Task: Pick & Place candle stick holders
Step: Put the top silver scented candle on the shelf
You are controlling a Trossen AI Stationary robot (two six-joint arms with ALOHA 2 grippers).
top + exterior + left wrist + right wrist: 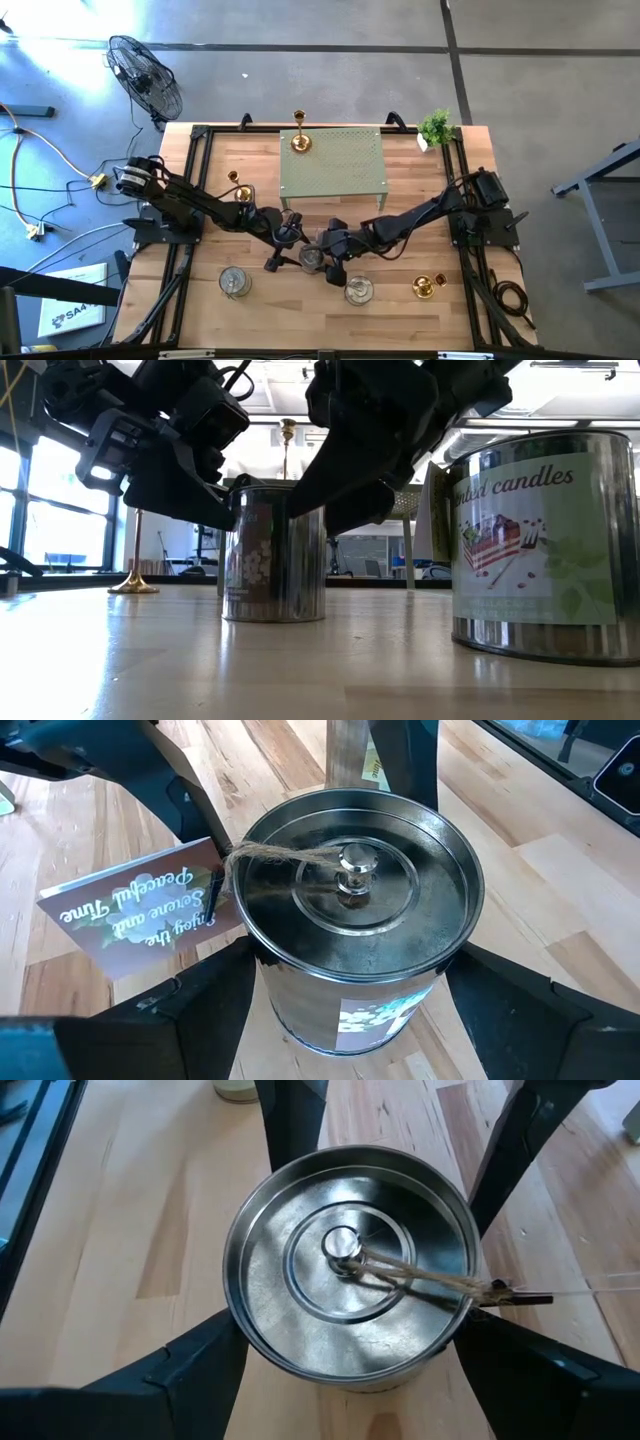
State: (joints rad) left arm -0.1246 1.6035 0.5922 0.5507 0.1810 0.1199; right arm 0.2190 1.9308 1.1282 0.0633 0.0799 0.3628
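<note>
A silvery candle stick holder [312, 257], a lidded tin with a knob, twine and a card tag [130, 910], stands on its base mid-table. My left gripper [300, 250] reaches it from the left and my right gripper [325, 258] from the right, each with a finger on either side. Two more silvery holders stand near the front edge [235, 282] [358, 290]. One gold holder [300, 140] stands on the green stand [350, 165]. Another [238, 190] is on the table at the left, and a third [425, 287] at the near right. My left gripper has the tin's side wall [275, 990] between its two fingers [200, 1010], below the rim. The fingers slant down from the table's left. The tin stands upright, its base on the table [275, 615]. My right gripper has the same tin between its two fingers [190, 1370], against the wall just under the rim [262, 1358]. They slant down from the table's right, opposite the left gripper's fingers. The tin stays upright on the table.
A small green potted plant [436, 127] stands at the far right corner. Black frame rails [190, 190] run along the table's left and right sides. Bare wood lies between the stand and the two arms.
</note>
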